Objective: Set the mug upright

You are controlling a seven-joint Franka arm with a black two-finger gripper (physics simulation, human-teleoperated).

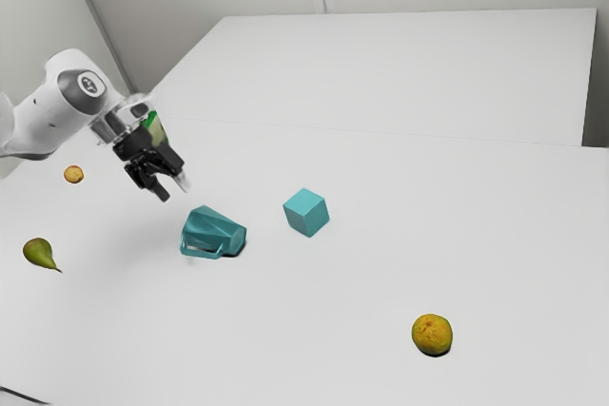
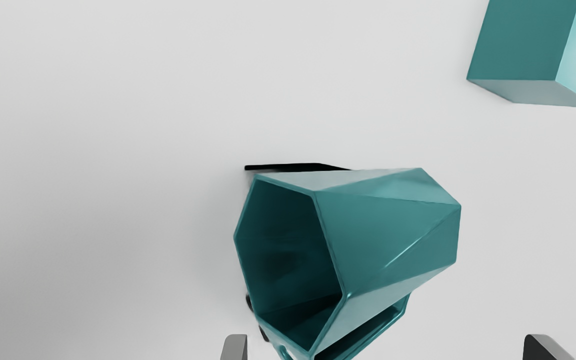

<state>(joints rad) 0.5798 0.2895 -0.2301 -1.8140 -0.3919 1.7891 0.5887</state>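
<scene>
While the mug (image 1: pixel 214 232) lay on its side on the white table (image 1: pixel 285 339), the gripper (image 1: pixel 174 188) hung above the tabletop, up and toward the exterior view's left from it. Its two fingers stood wide apart, and a gap showed between them and the mug.

The mug was teal and faceted, with its wide mouth turned toward the exterior view's left and its narrower base toward the exterior view's right. Its handle lay low, on the side toward the exterior view's camera. In the wrist view the dark hollow inside the mouth was plain to see, and the handle was on the side of the mug nearer the fingertips.

A teal cube (image 1: pixel 305 211) sat near the mug, off beyond the base end — the two were apart. Well away, toward the exterior view's right and nearer that camera, was a round orange-yellow fruit (image 1: pixel 432 334). On the exterior view's left lay a green pear (image 1: pixel 39 253) and, farther back near the arm (image 1: pixel 48 116), a small orange-colored fruit (image 1: pixel 73 174).
</scene>
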